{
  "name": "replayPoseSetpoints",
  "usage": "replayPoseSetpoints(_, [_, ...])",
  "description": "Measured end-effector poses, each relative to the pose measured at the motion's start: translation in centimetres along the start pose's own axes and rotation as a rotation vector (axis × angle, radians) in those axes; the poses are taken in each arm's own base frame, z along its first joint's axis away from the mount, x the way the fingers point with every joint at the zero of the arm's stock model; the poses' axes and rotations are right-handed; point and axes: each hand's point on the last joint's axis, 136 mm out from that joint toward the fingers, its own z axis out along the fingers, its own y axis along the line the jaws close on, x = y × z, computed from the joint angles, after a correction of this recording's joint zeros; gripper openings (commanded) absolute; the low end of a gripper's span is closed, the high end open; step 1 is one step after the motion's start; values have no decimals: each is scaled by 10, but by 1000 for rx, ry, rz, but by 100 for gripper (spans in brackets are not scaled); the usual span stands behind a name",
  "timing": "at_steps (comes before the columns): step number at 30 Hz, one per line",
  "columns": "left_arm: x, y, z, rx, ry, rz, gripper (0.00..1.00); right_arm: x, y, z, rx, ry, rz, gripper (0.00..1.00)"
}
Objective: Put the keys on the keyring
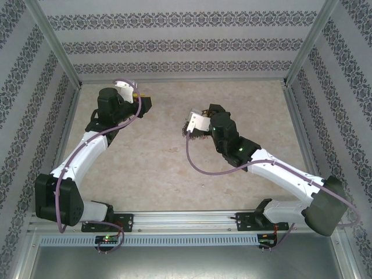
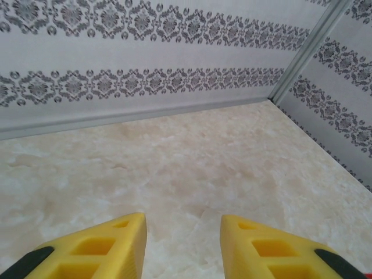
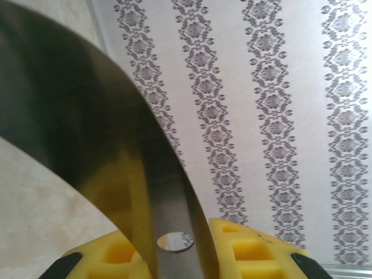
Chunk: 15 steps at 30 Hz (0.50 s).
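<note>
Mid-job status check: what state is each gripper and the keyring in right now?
left gripper: open, nothing between its fingers, bare table ahead of it.
right gripper: shut on the keyring.
keyring: clamped between the right fingers, its metal band arching up past the wrist camera.

Patterned walls [image 1: 174, 43] enclose a pale, seemingly marbled tabletop [image 1: 163, 171].

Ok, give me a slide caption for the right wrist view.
Right fingers grip the curved metal keyring, patterned wall behind.
</note>
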Motion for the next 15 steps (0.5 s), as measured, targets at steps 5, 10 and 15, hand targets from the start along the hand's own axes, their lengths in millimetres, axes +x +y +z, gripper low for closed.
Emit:
replayPoseSetpoints(5, [3, 14, -10, -63, -2, -16, 55, 12, 36, -2, -118, 35, 38, 16])
replayPoseSetpoints(10, [20, 50, -17, -174, 27, -89, 100, 30, 76, 5, -283, 90, 71, 15])
replayPoseSetpoints(15, [40, 82, -31, -307, 61, -140, 100, 54, 131, 29, -472, 179, 66, 14])
